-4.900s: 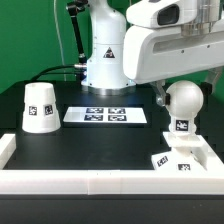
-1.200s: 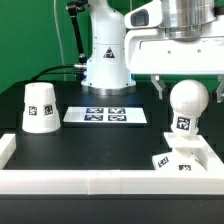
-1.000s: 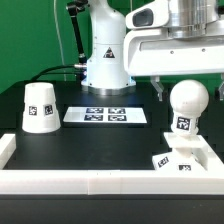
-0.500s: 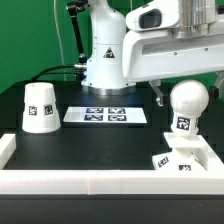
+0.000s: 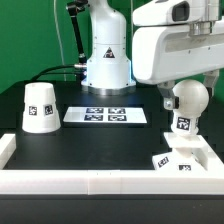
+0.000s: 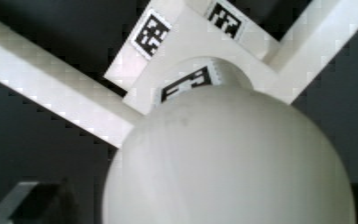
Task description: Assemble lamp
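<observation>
On my feed the big white robot arm [image 5: 180, 40] fills the exterior view's upper right, above the black table [image 5: 100, 140]. The white truncated-cone plastic shade [image 5: 40, 107] stands upright at that view's left, well apart from the other parts. The round white plastic bulb [image 5: 186, 100] stands neck-down on the flat square white base [image 5: 178, 162] at the right. The gripper [image 5: 168, 98] hangs at the bulb. A dark finger [image 5: 164, 100] shows on each side of it, and I cannot tell whether they grip. The bulb nearly fills my wrist view.
</observation>
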Robot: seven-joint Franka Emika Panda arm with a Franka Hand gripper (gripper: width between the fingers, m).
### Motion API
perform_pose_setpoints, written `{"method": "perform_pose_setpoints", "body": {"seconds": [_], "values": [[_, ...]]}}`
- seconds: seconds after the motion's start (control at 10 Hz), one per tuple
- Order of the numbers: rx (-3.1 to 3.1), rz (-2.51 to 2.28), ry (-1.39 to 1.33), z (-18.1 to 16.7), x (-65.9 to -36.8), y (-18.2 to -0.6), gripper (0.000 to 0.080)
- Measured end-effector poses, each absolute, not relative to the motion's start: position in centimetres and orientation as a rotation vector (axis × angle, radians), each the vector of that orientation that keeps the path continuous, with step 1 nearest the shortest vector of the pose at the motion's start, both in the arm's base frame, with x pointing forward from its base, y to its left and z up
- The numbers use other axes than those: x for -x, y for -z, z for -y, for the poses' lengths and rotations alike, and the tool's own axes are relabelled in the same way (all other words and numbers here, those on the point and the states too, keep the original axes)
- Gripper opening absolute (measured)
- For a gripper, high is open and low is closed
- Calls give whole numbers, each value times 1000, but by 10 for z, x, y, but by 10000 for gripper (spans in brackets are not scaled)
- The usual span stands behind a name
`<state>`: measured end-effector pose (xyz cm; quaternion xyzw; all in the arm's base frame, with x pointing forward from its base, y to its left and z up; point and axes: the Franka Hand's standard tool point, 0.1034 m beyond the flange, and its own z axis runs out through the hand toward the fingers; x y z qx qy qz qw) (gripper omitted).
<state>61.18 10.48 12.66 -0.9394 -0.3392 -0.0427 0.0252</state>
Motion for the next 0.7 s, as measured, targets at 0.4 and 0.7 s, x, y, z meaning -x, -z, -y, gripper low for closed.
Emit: {"method": "perform_pose_setpoints", "body": {"seconds": [0.4,0.7], "values": [[2729,1521,107,-108,-608,-123,698],[2548,1828,107,-102,-610,-122,698]]}}
